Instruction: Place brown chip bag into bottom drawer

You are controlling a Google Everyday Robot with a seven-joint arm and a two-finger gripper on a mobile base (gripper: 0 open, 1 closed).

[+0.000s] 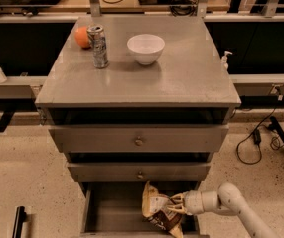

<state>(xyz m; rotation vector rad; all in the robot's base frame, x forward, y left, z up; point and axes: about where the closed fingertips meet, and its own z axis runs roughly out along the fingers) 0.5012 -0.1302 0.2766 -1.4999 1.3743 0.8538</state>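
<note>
Looking down the cabinet front, you see the bottom drawer (109, 209) pulled open beneath the two knobbed upper drawers (181, 140). The gripper (177, 205) reaches in from the right, low over the drawer's right half, its fingers clamped on the right edge of the brown chip bag (157, 209). The bag stands tilted inside the drawer, cream edge up, dark brown below; its print is too blurred to read. On the cabinet top (181, 83) stands a silver can (99, 46), lettering illegible. An orange (82, 36) sits just behind-left of it, and a white bowl (145, 48) nearby, apart from the can.
</note>
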